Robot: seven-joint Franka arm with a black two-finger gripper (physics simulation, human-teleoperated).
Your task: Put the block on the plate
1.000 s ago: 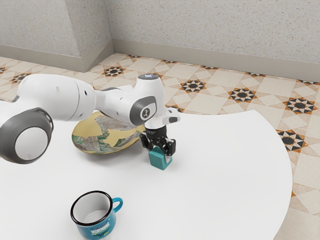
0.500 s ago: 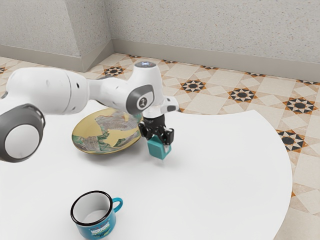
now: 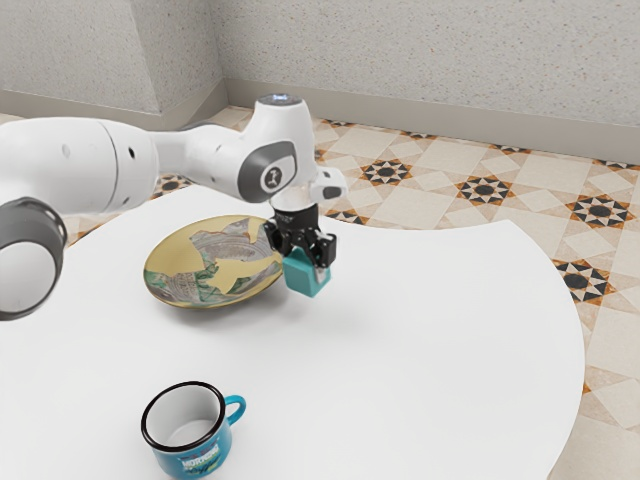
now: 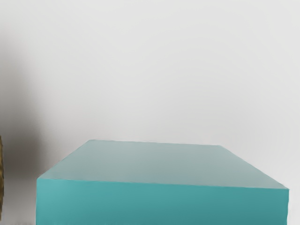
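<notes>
The setting is presenting the features of an indoor room, likely a home dining area. A plain baseboard (image 3: 450, 139) is running along the foot of the speckled wall (image 3: 400, 60). Star-patterned tiles (image 3: 485, 190) are covering the floor. A white, round-edged table (image 3: 430, 330) is supporting a printed mug (image 3: 190, 462) and a decorated plate (image 3: 232, 270); both are suggesting household use.

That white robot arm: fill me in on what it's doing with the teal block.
The arm has its black two-finger gripper closed on the teal cube-shaped block, which appears to be held up off the white table. The block is just off the patterned yellow plate, on the exterior view's right of it, not on it yet. A blue enamel mug with a black rim stands apart from both.
</notes>
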